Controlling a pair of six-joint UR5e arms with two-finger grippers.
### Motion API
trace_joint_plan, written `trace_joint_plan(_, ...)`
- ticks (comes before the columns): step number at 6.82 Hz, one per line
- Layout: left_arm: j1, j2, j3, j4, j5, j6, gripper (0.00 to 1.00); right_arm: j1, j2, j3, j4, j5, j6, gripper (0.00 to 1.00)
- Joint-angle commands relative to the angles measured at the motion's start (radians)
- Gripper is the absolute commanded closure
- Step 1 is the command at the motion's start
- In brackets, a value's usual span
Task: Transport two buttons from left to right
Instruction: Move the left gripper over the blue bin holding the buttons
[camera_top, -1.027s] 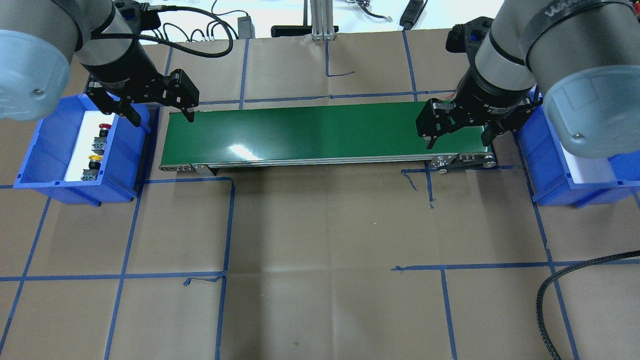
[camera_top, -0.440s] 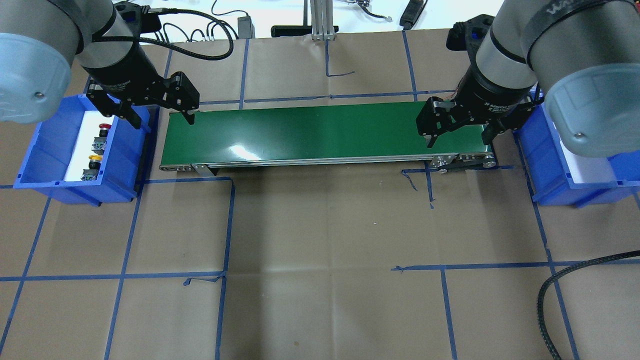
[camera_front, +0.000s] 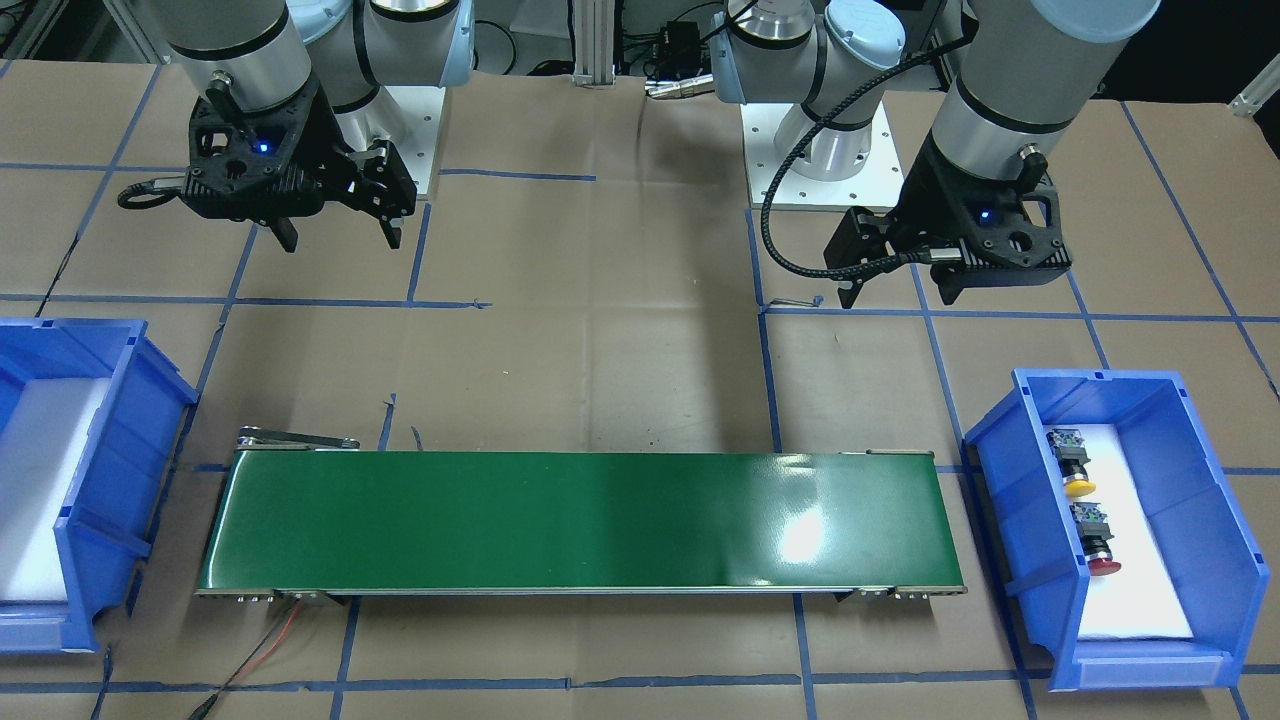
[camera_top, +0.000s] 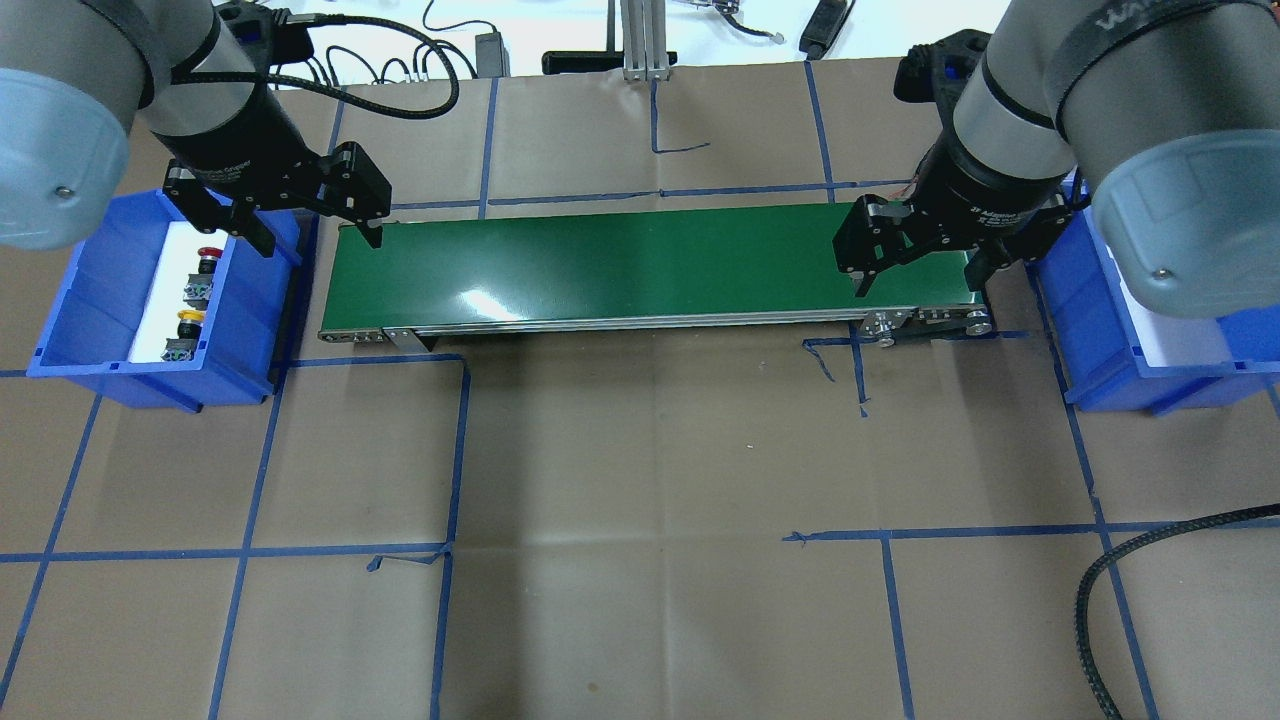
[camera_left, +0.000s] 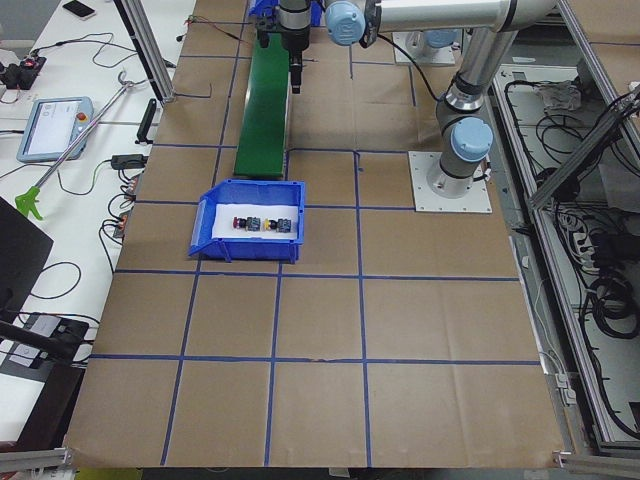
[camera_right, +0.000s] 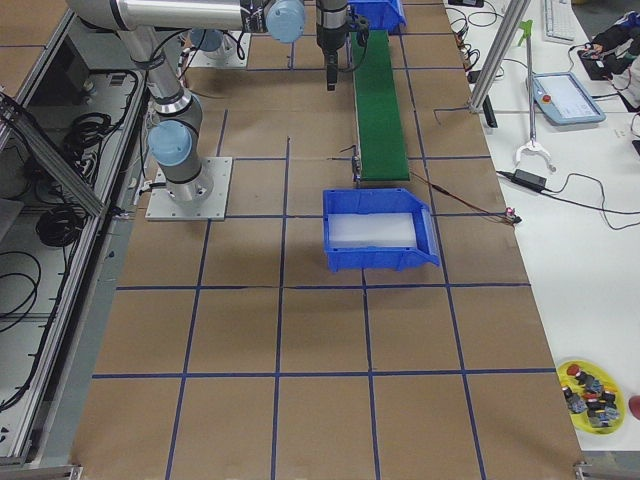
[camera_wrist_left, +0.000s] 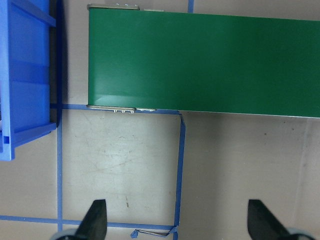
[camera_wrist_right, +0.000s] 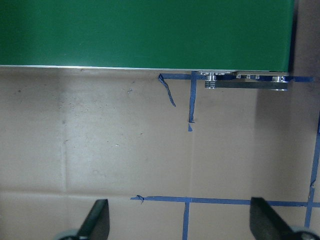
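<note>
Front-facing view: both buttons lie on their sides in the source bin (camera_front: 1005, 520) at 4 o'clock, on its white liner (camera_front: 1140, 600). The yellow button (camera_front: 1076, 470) sits at 12 o'clock of the red button (camera_front: 1098, 545), near it but apart, and both caps point toward 6 o'clock. Each has a domed cap, a black barrel and a grey-green terminal block. I judge them light, rigid plastic (the glossy dome would likely slip), so the barrel, pinched across, looks like the best hold. The left gripper (camera_front: 897, 297) hangs at 11 o'clock of that bin, fingers spread and empty. The right gripper (camera_front: 342, 240), at 10 o'clock, is the same.

Overhead view: the left gripper hovers where the bin meets the conveyor belt (camera_top: 640, 265), not yet in the bin. The right one hangs over the belt's 3 o'clock end, beside the receiving bin (camera_top: 1100, 370).

Exterior left view: red lies at 9 o'clock of yellow.

Exterior right view: the receiving bin holds no button.

Wrist views: each shows two fingertips (camera_wrist_left: 95, 220) wide apart with nothing between them.
</note>
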Motion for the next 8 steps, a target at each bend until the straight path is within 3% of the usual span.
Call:
trace_joint_plan(1,0.108,-0.003,0.007,0.008,0.000,0.173,0.00,0.000,-0.001,0.003,0.000,0.003,0.000,0.00)
trace_joint_plan(5,0.462,-0.093,0.022,0.018,0.000,0.501,0.00,0.000,0.003,0.000,0.000,0.011,0.000,0.00)
trace_joint_plan(8,0.524,-0.225,0.029,0.157,-0.004,0.582,0.00,0.000,0.001,0.002,0.000,0.011,0.000,0.00)
